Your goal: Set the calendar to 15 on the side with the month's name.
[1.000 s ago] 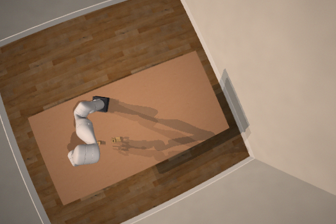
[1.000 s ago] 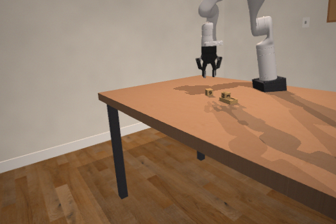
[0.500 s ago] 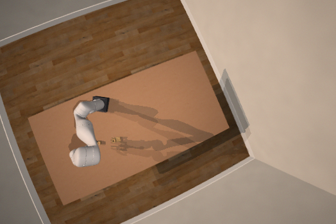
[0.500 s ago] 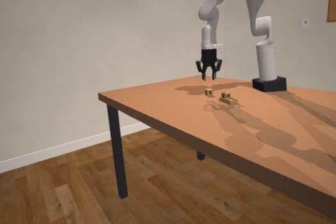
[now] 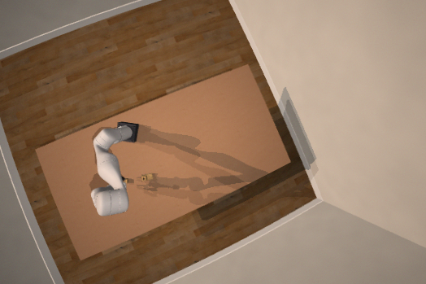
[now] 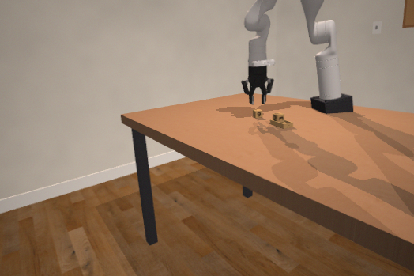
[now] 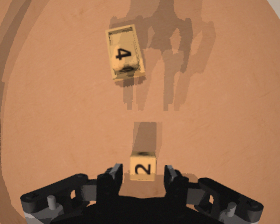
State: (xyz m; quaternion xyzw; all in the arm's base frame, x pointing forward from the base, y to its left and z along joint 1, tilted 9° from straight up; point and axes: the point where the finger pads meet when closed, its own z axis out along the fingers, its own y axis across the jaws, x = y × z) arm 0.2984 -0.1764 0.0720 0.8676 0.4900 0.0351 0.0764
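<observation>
Black two-finger end effector [image 6: 257,99], half-open and empty, poised above loose tan wooden cube [image 7: 143,165] beside shallow wooden tray [image 6: 282,124], positioned for pickup.

We see soft, even light from the arm's [image 6: 327,59] side, casting long, layered shadows across the table [image 6: 221,142], no glare, slightly coarse pictures, and the wrist view shows the table edges curved.
</observation>
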